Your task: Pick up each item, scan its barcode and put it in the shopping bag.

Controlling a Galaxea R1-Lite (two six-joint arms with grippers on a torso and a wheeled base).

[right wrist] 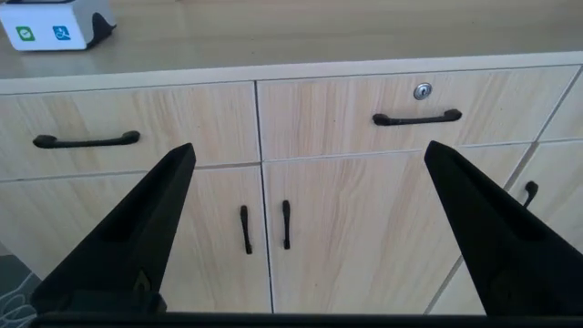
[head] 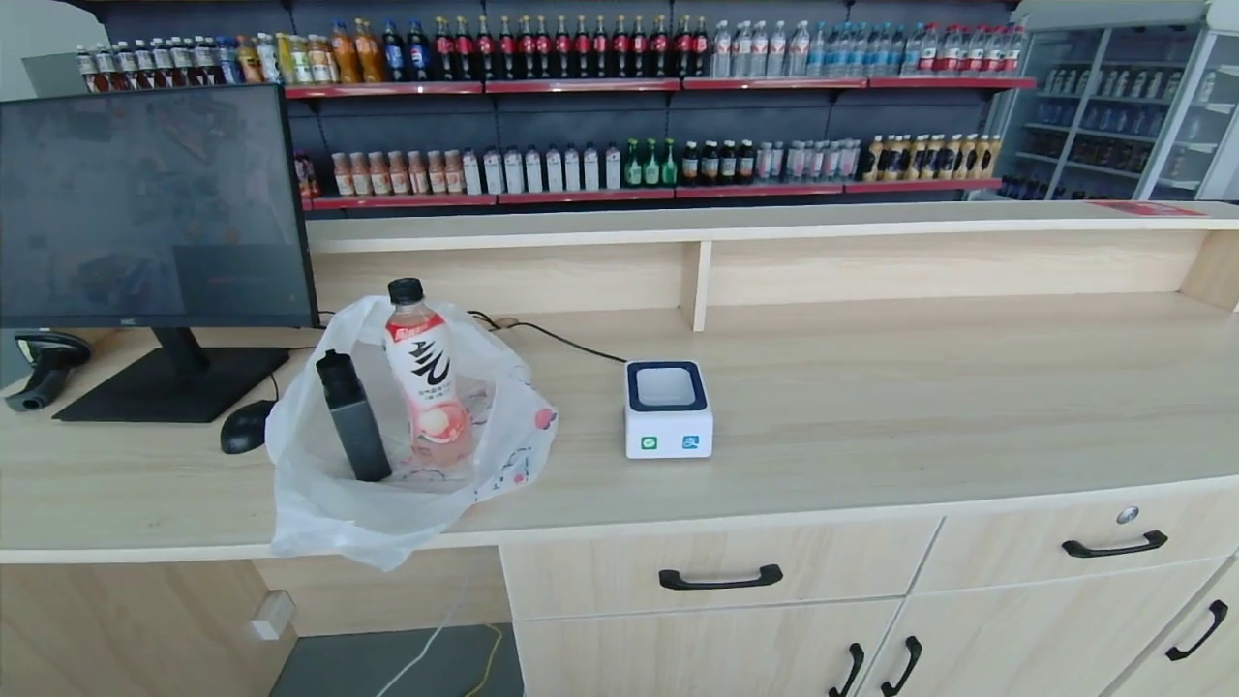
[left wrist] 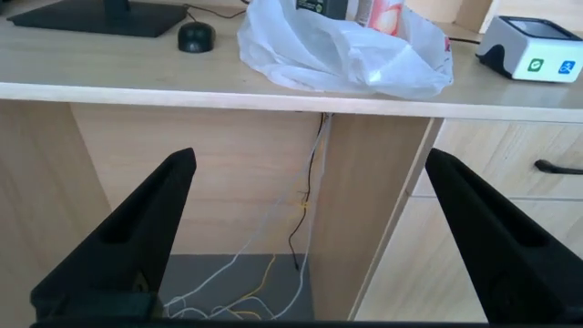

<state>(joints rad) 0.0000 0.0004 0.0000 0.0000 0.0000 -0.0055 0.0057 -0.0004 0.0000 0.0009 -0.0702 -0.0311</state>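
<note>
Slumping crinkly translucent shopping bag holds slim dark bottle, pink bottle.

No print is legible; the scanner bears one green and one blue square icon in front

Pale wooden counter, shopping bag, white scanner box, monitor, mouse, handheld scanner

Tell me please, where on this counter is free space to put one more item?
The widest bare stretch of counter lies right of the white scanner box. A narrower gap sits between that box and the shopping bag. Left of the bag it is crowded: mouse, monitor stand, handheld scanner.
</note>
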